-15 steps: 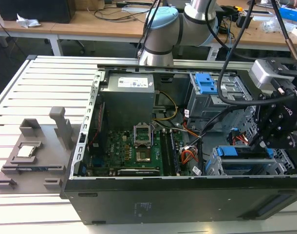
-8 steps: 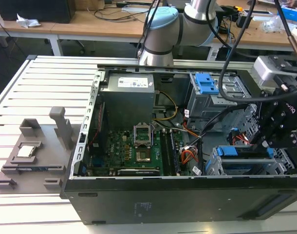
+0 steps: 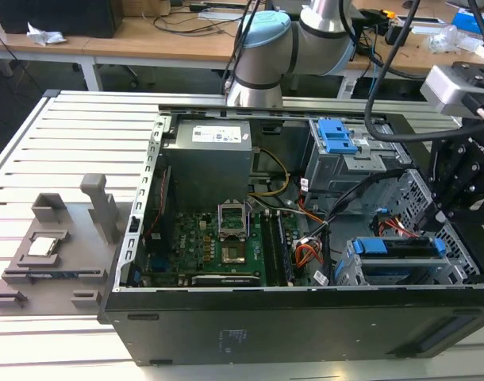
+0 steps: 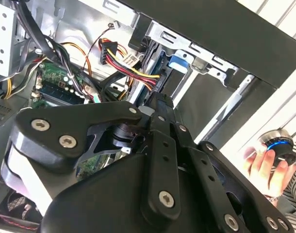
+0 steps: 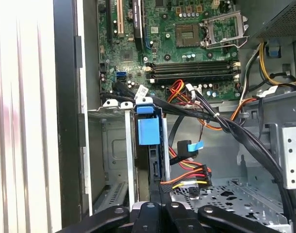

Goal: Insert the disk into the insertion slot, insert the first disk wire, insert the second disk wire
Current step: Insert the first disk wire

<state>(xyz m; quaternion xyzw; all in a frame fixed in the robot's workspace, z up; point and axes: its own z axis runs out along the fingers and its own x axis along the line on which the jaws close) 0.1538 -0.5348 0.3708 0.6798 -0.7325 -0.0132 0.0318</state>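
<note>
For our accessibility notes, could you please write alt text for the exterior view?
An open computer case lies on a slatted table, with the blue-framed disk sitting in the grey insertion slot at the exterior view's right. The arm's black tool hangs close to it.

The blue-framed disk (image 3: 401,248) sits seated inside the grey metal insertion slot (image 3: 393,275).

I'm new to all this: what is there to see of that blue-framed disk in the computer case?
The disk is a flat dark slab in a bright blue plastic carrier. It stands on edge inside the insertion slot, a grey perforated metal cage at the corner of the case on the exterior view's right, the cage's rails around it. Coloured wires hang close beside it; whether any is plugged in cannot be told.
</note>
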